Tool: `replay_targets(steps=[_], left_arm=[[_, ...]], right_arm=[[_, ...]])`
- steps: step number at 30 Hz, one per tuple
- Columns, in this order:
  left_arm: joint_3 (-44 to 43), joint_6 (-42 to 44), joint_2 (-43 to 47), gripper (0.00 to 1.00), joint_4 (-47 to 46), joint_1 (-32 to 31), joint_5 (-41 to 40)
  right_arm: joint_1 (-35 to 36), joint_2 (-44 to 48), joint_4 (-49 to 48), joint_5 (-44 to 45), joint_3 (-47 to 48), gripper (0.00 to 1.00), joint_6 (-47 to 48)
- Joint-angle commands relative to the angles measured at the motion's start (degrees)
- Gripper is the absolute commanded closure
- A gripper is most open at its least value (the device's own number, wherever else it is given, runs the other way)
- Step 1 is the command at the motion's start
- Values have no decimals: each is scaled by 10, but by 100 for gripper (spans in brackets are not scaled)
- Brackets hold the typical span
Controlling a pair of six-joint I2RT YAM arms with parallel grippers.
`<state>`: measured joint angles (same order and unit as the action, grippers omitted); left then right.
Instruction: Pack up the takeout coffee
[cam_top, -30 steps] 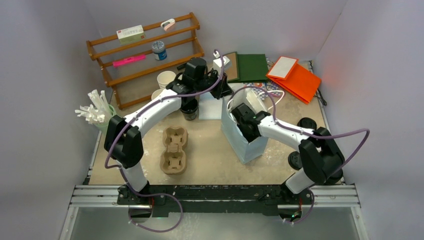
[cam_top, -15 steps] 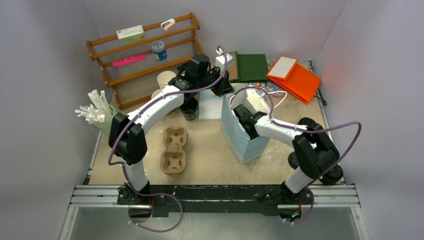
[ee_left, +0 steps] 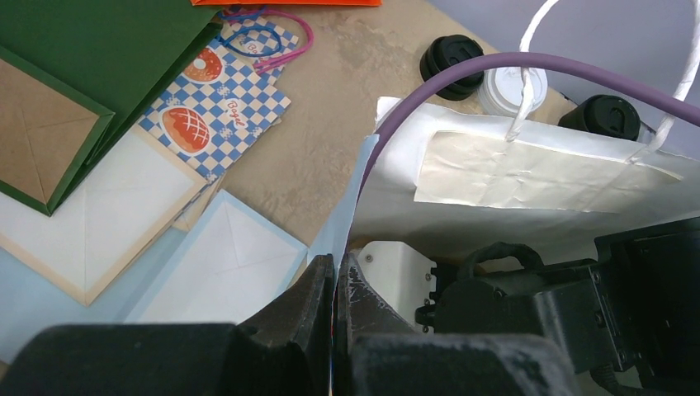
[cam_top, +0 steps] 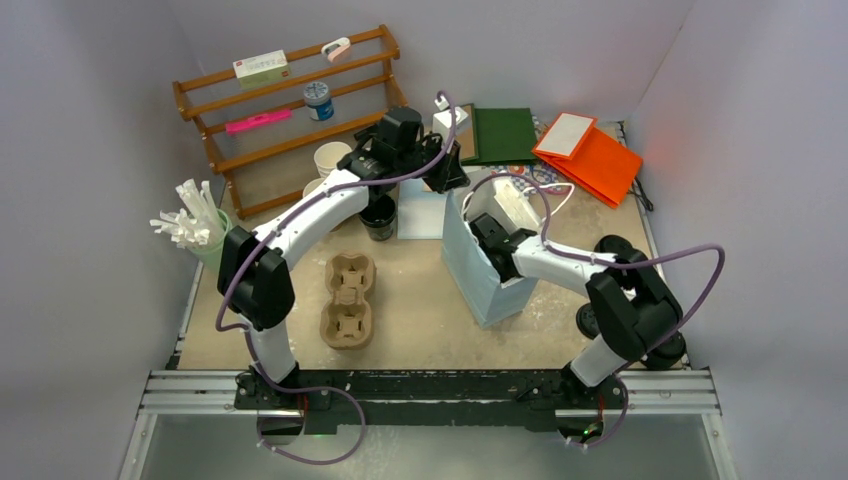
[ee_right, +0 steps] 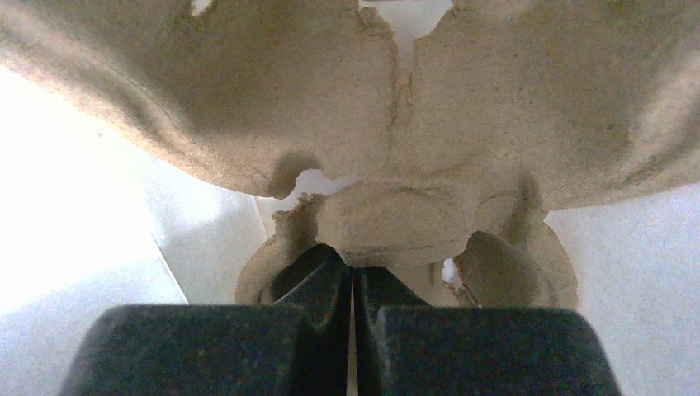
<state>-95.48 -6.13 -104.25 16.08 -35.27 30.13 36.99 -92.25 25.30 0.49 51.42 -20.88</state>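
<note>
- Here, the left gripper (ee_left: 337, 271) pinched the rim of the light-blue paper bag (cam_top: 480, 278).
- Inside that bag, the right gripper (ee_right: 353, 272) clamped a pulp cup carrier (ee_right: 396, 223).
- The takeout coffee (ee_left: 513, 89) stood beyond the bag from the left gripper, untouched.

This is a robotics lab, its test bench dressed up as a coffee counter. Plain grey walls (cam_top: 90, 200) box in a scuffed table (cam_top: 420, 320), and two robot arms (cam_top: 310, 210) are bolted to a metal rail (cam_top: 430, 392) at its near edge (purple cables (ee_left: 528, 57) loop off them). The props are café stock: paper cups (cam_top: 332, 158), straws (cam_top: 190, 225), a cardboard cup carrier (cam_top: 348, 298), paper bags (cam_top: 590, 158), a takeout coffee (ee_left: 505, 89) and a wooden rack (cam_top: 290, 105).
</note>
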Motion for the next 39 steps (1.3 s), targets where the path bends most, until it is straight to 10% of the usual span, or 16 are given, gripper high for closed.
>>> replay_targets(steps=[1, 29, 39], left_arm=[[-15, 20, 32, 100, -24, 3, -4], [142, 111, 206, 100, -79, -43, 13], [198, 118, 264, 100, -141, -45, 50]], right_arm=[[-3, -28, -8, -10, -42, 100, -44], [-3, 374, 47, 56, 136, 83, 32], [-2, 428, 38, -11, 137, 55, 58]])
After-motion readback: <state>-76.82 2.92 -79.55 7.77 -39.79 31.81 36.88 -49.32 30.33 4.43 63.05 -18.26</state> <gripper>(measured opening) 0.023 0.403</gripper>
